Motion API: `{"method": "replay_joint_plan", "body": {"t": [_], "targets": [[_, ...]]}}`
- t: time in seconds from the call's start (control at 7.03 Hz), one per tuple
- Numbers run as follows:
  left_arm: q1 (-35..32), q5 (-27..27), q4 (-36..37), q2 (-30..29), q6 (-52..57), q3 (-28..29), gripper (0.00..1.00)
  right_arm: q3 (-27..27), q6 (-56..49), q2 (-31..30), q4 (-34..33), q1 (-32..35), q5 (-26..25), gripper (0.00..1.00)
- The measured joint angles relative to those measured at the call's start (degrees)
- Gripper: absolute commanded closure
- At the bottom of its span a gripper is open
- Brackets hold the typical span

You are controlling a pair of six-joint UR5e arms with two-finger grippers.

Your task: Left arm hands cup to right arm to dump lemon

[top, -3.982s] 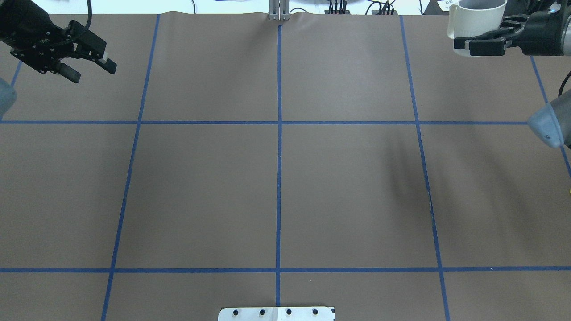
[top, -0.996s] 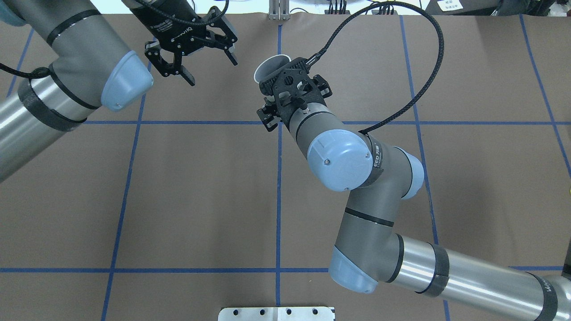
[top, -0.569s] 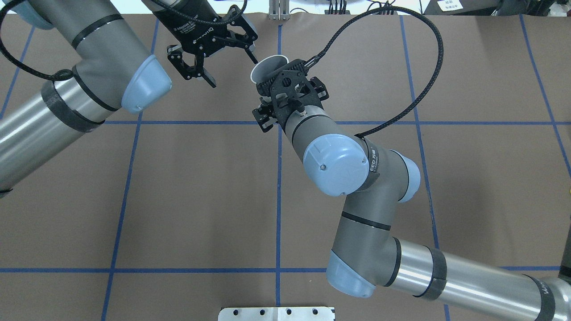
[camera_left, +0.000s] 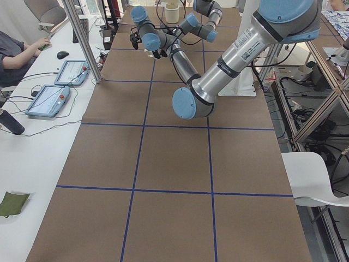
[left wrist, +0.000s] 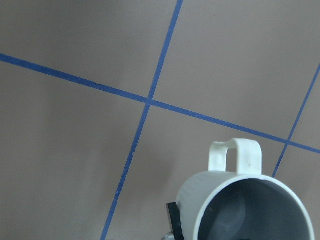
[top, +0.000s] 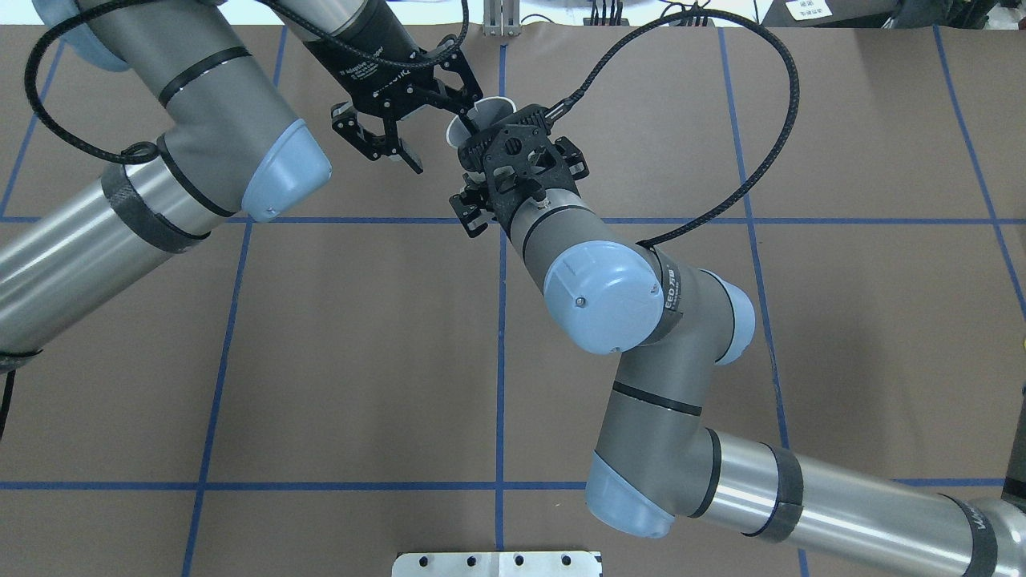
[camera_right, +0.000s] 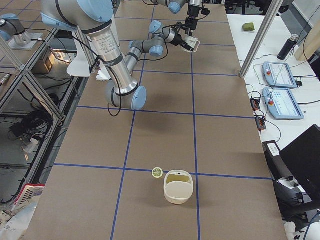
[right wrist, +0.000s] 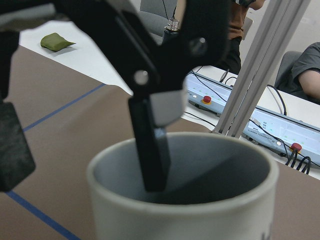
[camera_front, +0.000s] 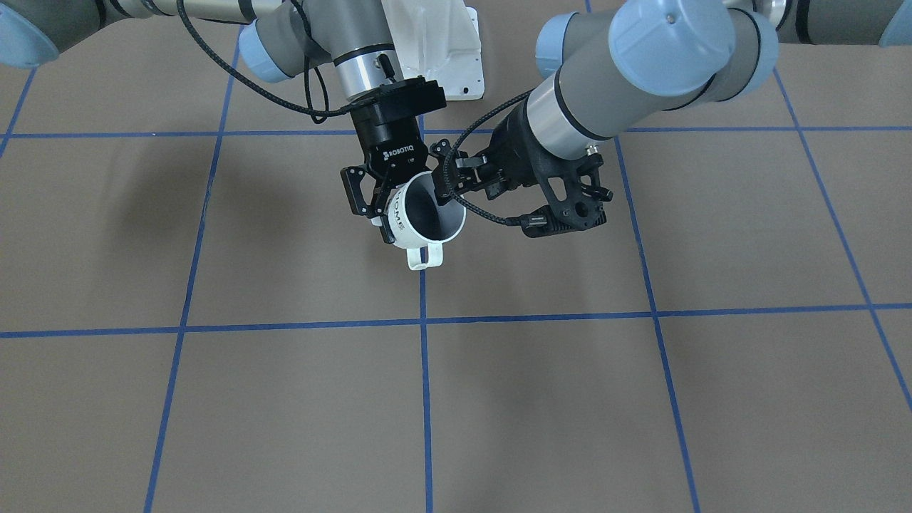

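Cup (camera_front: 420,217) is clamped in the right gripper (camera_front: 402,203), fingers across the body, held in the air off the table (camera_front: 214,413) and roughly above the centre tape line (camera_front: 425,399). It's tilted, with the mouth facing the left arm (top: 200,120) side and partly upward. The handle (camera_front: 425,258) points to the operators' side and the HOME lettering (camera_front: 397,214) faces the robot's right. The right arm (top: 665,385) comes at it from the robot's side of the table. Left gripper (top: 445,132) is spread wide right at the cup mouth. In the right wrist view, one finger (right wrist: 150,150) with a pale pad reaches down inside the rim. In the overhead view, the other finger (top: 410,160) sits out beside the cup, apart from it. Can't tell whether the inner finger touches the wall. The left wrist view looks into the grey inside of the cup at lower right, handle on the far side, with a tape crossing on the table below. Lemon (camera_right: 157,172) is a slice lying flat on the table at the robot's right end. It sits on a tape line, just beside a pale basket (camera_right: 177,187), well apart from cup and both grippers.
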Motion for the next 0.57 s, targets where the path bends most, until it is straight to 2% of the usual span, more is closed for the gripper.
{"method": "replay_joint_plan", "body": {"t": [0.43, 0.57], "targets": [[0.17, 0.01, -0.03, -0.21, 0.05, 0.03, 0.77, 0.18, -0.11, -0.08, 0.00, -0.05, -0.06, 0.80], [0.18, 0.00, -0.07, -0.21, 0.09, 0.03, 0.92, 0.20, -0.12, -0.11, 0.00, -0.02, -0.06, 0.68]]}}
